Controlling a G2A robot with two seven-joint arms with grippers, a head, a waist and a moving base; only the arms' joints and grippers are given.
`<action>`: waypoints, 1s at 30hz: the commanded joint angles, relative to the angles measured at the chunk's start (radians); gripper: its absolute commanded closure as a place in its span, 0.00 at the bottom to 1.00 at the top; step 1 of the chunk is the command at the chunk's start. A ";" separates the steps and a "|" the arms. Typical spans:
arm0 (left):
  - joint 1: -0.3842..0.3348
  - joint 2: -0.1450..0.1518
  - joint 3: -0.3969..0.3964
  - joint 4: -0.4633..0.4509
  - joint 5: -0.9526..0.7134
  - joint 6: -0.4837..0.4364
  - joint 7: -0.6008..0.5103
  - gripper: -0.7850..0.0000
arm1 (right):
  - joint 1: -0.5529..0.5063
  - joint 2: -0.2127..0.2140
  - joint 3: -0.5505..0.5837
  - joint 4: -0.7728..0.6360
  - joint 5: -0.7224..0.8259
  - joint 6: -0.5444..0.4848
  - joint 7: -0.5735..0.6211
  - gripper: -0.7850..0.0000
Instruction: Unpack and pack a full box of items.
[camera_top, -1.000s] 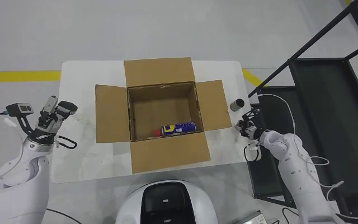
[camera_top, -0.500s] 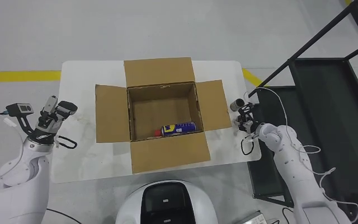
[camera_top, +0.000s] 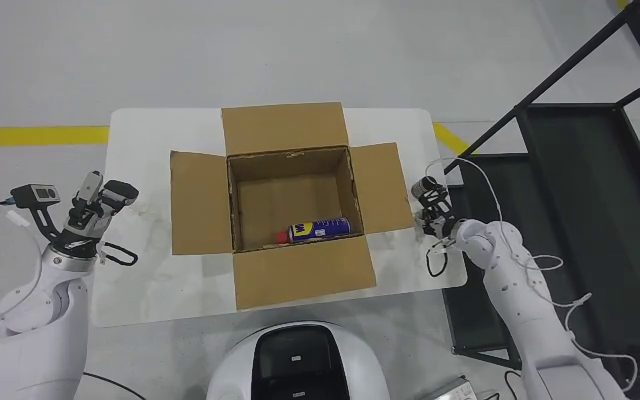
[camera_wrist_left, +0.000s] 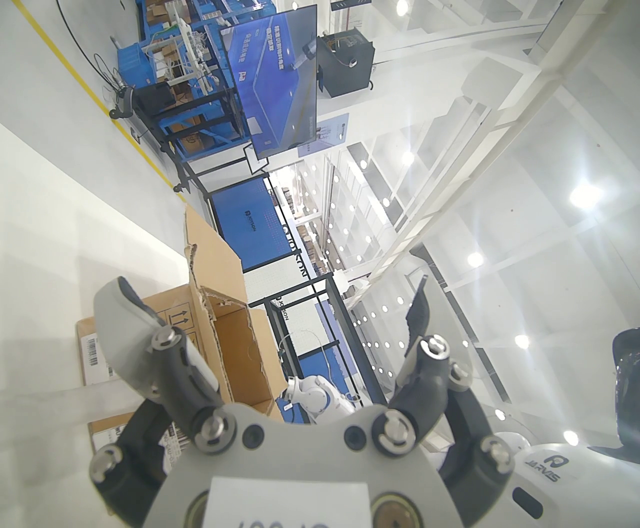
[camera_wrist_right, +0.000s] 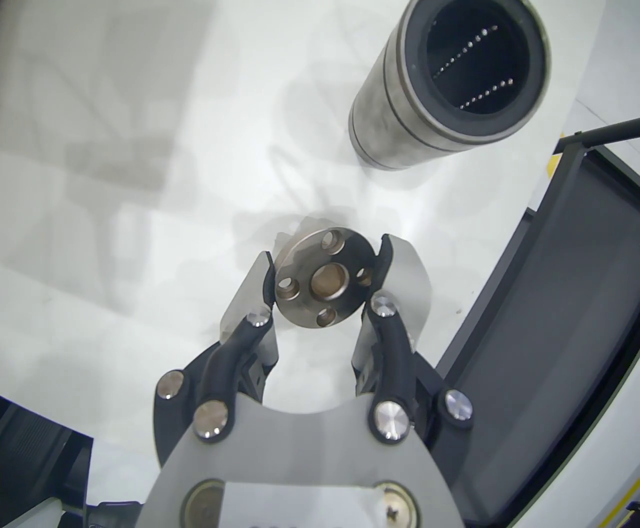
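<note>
An open cardboard box (camera_top: 290, 205) stands in the middle of the white table (camera_top: 150, 140); a blue spray can (camera_top: 320, 230) lies inside by its near wall. My right gripper (camera_top: 433, 212) (camera_wrist_right: 327, 260) is over the table's right edge, beside the box's right flap, shut on a round metal flange (camera_wrist_right: 324, 284) with several bolt holes. A grey metal cylinder with a hollow black bore (camera_wrist_right: 445, 85) (camera_top: 428, 186) stands on the table just beyond it. My left gripper (camera_top: 105, 195) (camera_wrist_left: 267, 300) is held off the table's left edge, open and empty, facing the box (camera_wrist_left: 220, 320).
A black metal rack (camera_top: 560, 200) stands right against the table's right side, close to my right arm. The box's flaps are spread outward on all sides. Bare table shows left of the box and along the near edge.
My right gripper has moved away from the near edge toward the grey cylinder, carrying the flange. The left arm and the box contents have not moved.
</note>
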 joint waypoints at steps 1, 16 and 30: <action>0.000 0.000 0.000 0.000 0.000 0.000 0.000 0.00 | -0.009 0.001 0.001 -0.016 0.005 0.004 0.000 0.00; 0.000 0.000 0.000 0.000 0.000 0.000 0.000 0.00 | -0.189 0.029 0.132 -0.253 0.106 -0.038 -0.055 0.00; 0.000 0.000 0.000 0.000 0.000 0.000 0.000 0.00 | -0.357 0.045 0.238 -0.746 0.038 0.034 -0.066 0.00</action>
